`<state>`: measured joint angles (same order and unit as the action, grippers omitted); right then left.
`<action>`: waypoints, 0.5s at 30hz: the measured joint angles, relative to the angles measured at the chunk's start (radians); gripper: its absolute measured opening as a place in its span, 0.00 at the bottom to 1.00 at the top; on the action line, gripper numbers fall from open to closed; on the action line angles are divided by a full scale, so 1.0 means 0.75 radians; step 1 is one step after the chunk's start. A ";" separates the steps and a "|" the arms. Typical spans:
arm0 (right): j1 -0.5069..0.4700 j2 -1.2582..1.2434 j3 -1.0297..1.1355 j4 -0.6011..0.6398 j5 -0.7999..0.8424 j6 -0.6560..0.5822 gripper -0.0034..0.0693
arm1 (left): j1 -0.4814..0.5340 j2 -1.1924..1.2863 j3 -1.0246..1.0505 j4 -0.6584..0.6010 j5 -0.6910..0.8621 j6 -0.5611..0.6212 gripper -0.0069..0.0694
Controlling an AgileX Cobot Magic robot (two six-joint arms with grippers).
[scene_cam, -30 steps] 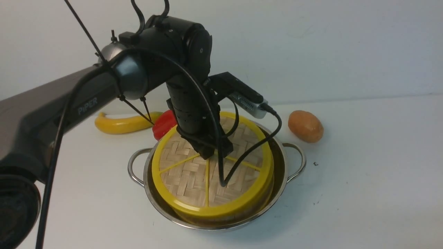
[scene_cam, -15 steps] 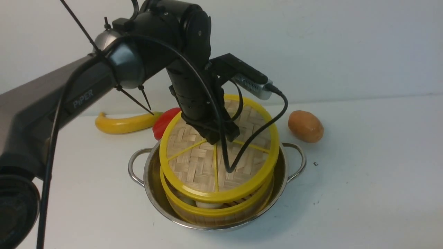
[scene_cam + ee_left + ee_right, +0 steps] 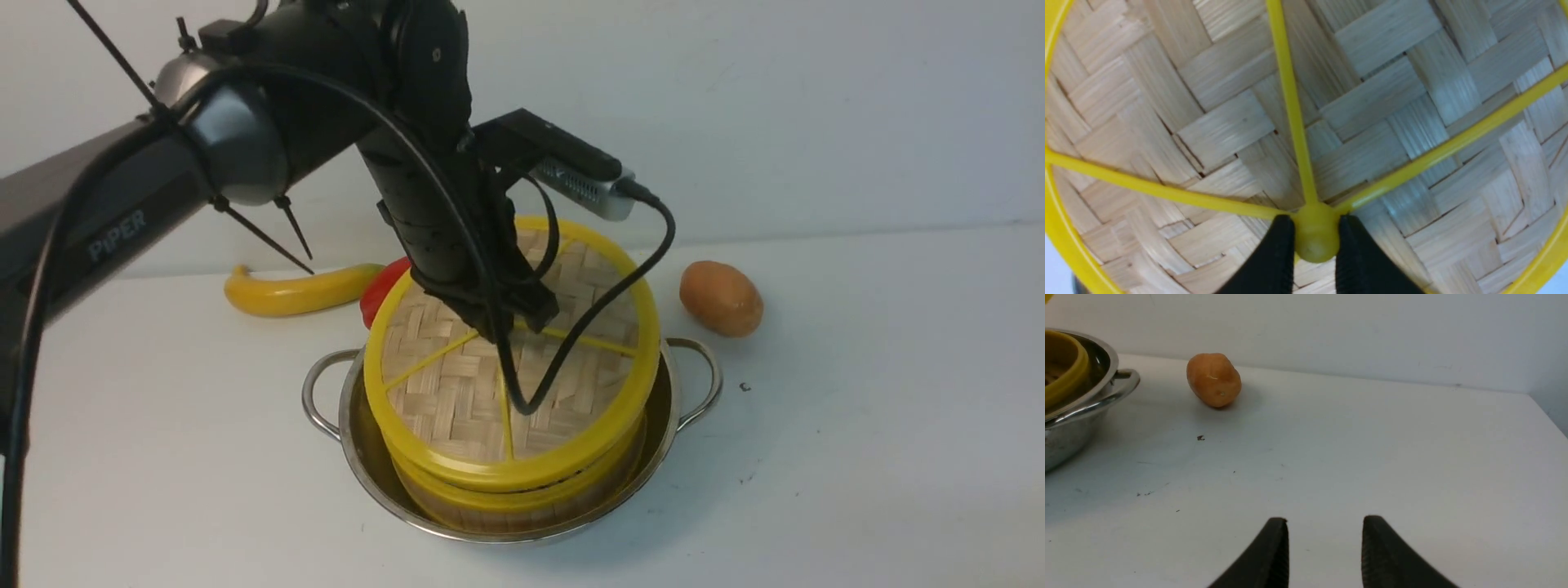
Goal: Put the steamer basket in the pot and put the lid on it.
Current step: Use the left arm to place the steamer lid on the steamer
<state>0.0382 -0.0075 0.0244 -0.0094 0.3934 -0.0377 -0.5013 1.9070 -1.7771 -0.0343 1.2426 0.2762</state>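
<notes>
Your left gripper (image 3: 1315, 223) is clenched on the small round hub at the middle of the lid (image 3: 457, 400). The lid hangs in the centre of the front view, tilted and not yet seated. Its near edge lies just above the yellow rim of the steamer basket (image 3: 531, 500), which already sits inside the pot (image 3: 704, 384).

The lid looks roughly centred over the basket. If you let go now, it will probably settle onto the rim of the basket. Level it first.

The hub is round and smooth and held only by the fingertips, so the lid can pivot or slip if you move sharply. Pressing down while off-centre could also tip the basket and disturb what is in it.

Watch the black cable (image 3: 571, 359) looping over the weave: it could catch a spoke when you pull away and drag the lid off.

Your right gripper (image 3: 1325, 527) stands released and empty at the bottom of its view, well apart from the pot.
</notes>
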 joint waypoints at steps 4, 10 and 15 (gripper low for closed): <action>0.000 0.000 0.000 0.000 0.000 0.000 0.38 | 0.000 0.003 0.006 0.015 0.002 0.000 0.24; 0.000 0.000 0.000 0.000 0.000 0.000 0.38 | 0.000 0.013 0.006 0.015 0.002 0.000 0.24; 0.000 0.000 0.000 0.000 0.000 0.000 0.38 | 0.000 0.053 0.006 0.018 0.000 0.001 0.24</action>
<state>0.0382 -0.0075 0.0244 -0.0094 0.3934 -0.0377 -0.5013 1.9471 -1.7724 -0.0207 1.2428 0.2771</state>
